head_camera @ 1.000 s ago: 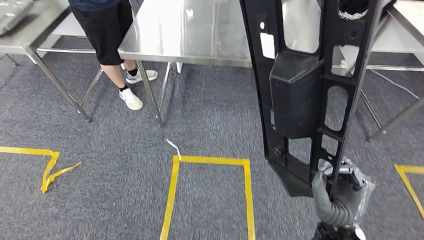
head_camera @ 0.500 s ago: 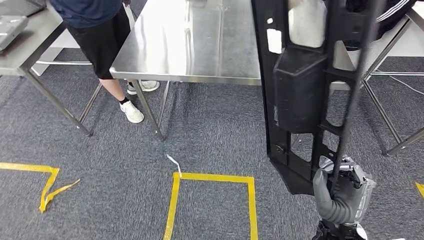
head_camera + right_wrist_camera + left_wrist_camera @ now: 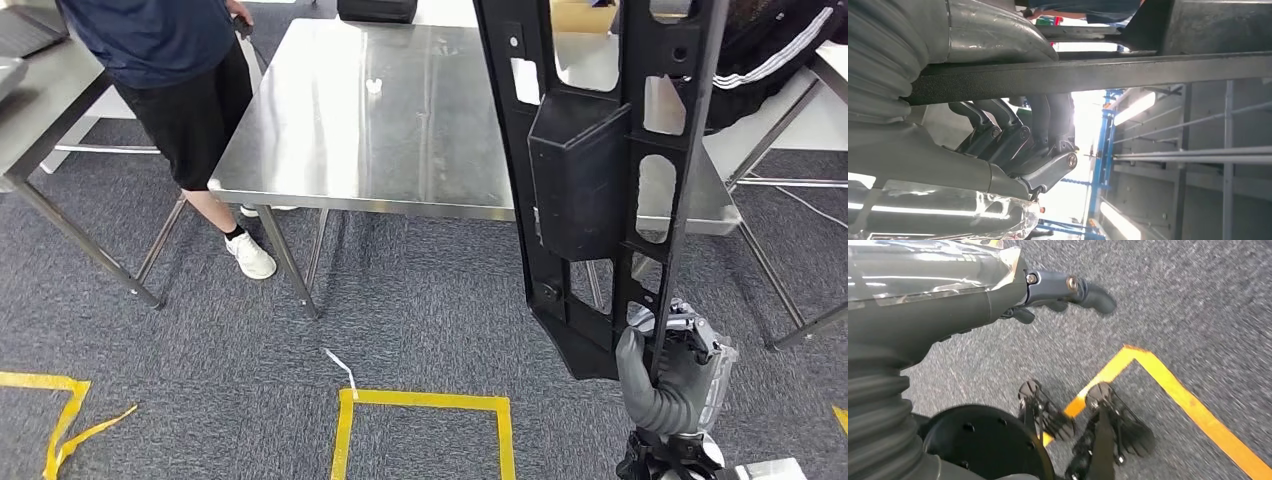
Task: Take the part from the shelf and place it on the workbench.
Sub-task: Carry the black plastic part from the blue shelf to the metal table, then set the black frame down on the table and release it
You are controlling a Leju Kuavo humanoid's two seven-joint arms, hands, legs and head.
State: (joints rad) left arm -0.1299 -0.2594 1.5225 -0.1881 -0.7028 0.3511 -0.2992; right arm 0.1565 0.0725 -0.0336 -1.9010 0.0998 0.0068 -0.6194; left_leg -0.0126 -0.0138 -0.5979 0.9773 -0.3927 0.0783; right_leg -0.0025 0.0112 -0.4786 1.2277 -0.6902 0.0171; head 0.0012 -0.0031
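A long black plastic part with several cut-outs stands upright at the right of the head view. My right hand grips its lower edge from below. In the right wrist view the dark fingers wrap around the part's flat bar. The workbench, a bare steel table, stands straight ahead, and the part's upper half covers its right side. My left hand hangs over the grey carpet holding nothing, with its thumb stretched out.
A person in a dark shirt and shorts stands at the workbench's left corner. Another steel table is at the far left. A person in a striped black jacket is at the back right. Yellow tape marks the carpet before me.
The whole picture has shifted: the camera has moved toward the workbench, which now sits lower and larger in view. My right hand still holds the part upright.
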